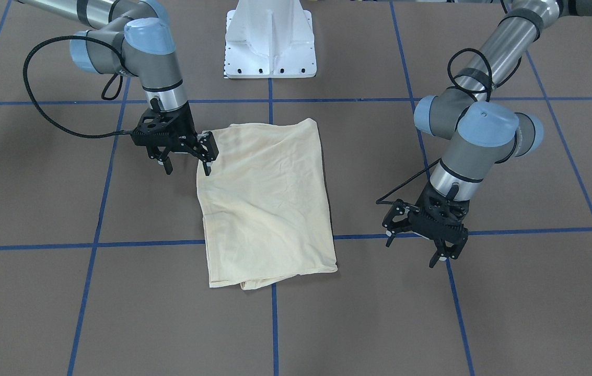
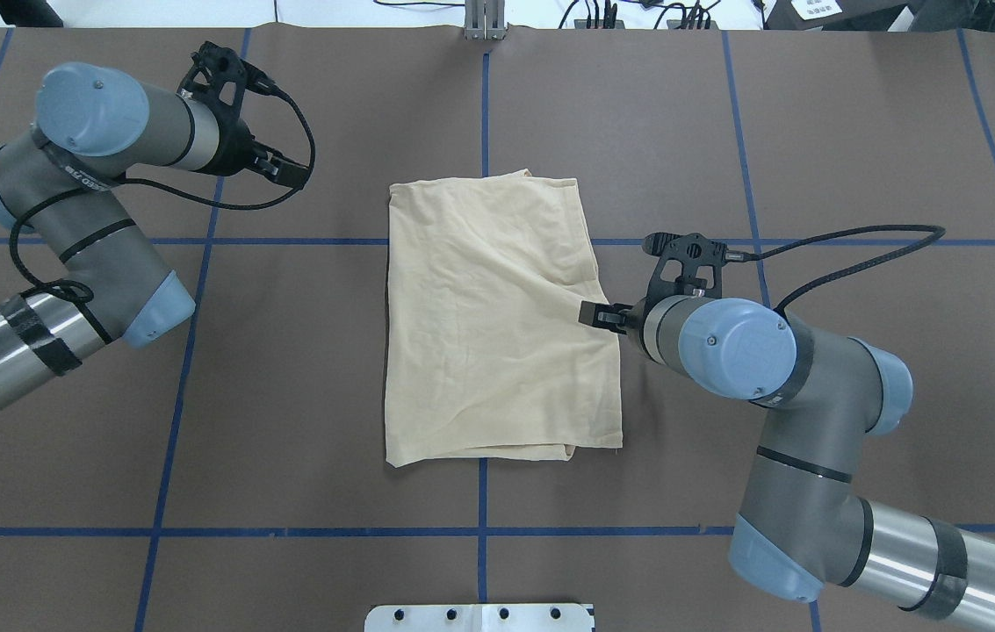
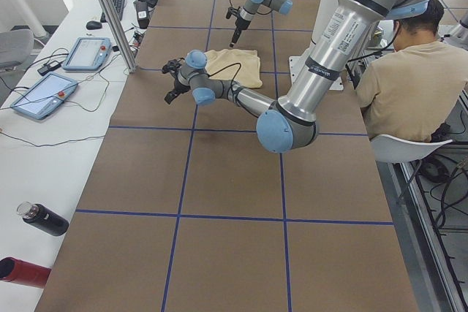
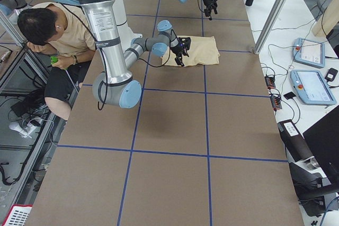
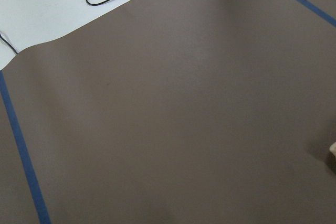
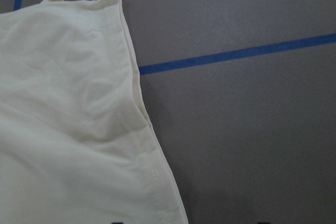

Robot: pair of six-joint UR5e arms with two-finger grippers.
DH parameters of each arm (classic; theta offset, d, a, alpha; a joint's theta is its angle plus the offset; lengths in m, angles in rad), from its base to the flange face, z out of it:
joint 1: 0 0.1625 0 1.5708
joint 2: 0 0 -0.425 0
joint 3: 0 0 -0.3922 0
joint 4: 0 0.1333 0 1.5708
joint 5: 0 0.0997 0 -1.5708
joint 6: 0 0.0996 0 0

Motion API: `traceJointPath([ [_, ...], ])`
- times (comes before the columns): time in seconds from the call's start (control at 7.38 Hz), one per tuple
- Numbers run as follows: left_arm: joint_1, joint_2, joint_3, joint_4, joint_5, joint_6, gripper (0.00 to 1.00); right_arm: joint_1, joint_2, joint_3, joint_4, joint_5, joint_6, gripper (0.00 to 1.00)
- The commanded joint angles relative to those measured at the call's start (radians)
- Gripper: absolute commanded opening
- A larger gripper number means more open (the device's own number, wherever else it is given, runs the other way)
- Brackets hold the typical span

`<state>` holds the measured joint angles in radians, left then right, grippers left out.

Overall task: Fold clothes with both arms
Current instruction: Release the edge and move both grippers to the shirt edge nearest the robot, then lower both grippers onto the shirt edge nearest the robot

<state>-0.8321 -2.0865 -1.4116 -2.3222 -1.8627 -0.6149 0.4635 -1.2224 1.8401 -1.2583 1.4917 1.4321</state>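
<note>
The clothes are one pale cream-yellow shirt (image 1: 269,203) (image 2: 488,333), folded into a rough rectangle at the table's middle with its print hidden. My right gripper (image 1: 187,169) (image 2: 595,314) hangs low at the shirt's edge on the robot's right, open. One finger is over the hem, the other over bare table. In the right wrist view the shirt's stitched hem (image 6: 131,129) runs between two dark fingertips at the bottom edge. My left gripper (image 1: 413,253) (image 2: 286,168) hovers open over bare table, well clear of the shirt. The left wrist view shows mostly brown table.
The white pedestal base (image 1: 269,42) stands at the robot's side of the table. Blue tape lines (image 1: 144,244) cross the brown surface. A seated person (image 3: 409,85) is beside the table. Teach pendants (image 3: 88,52), cables, bottles (image 3: 44,218) and a metal post (image 3: 110,12) line the far side.
</note>
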Motion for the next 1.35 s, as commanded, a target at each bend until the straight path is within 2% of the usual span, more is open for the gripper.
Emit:
traceJointPath([
  [0.0, 0.127, 0.128, -0.235, 0.007, -0.023, -0.248, 1.0, 0.021, -0.073, 0.104, 0.0, 0.035, 0.001, 1.0],
  [0.14, 0.227, 0.173, -0.307, 0.009, 0.04, -0.344, 1.0, 0.021, -0.138, 0.158, 0.002, 0.036, 0.002, 1.0],
  [0.27, 0.342, 0.196, -0.329, 0.009, 0.16, -0.436, 1.0, 0.021, -0.169, 0.188, 0.002, 0.038, 0.002, 1.0],
  [0.41, 0.419, 0.197, -0.34, 0.026, 0.224, -0.512, 1.0, 0.021, -0.172, 0.188, 0.002, 0.038, 0.002, 1.0],
  [0.54, 0.462, 0.189, -0.365, 0.097, 0.229, -0.57, 0.96, 0.02, -0.172, 0.186, 0.002, 0.038, 0.002, 1.0],
  [0.81, 0.505, 0.142, -0.418, 0.245, 0.229, -0.614, 0.73, 0.02, -0.172, 0.188, 0.002, 0.036, 0.004, 1.0],
  [1.08, 0.566, 0.132, -0.4, 0.259, 0.229, -0.641, 0.57, 0.018, -0.172, 0.186, 0.002, 0.036, 0.004, 1.0],
  [1.22, 0.567, 0.134, -0.395, 0.259, 0.229, -0.64, 0.57, 0.018, -0.169, 0.186, 0.003, 0.036, 0.004, 1.0],
])
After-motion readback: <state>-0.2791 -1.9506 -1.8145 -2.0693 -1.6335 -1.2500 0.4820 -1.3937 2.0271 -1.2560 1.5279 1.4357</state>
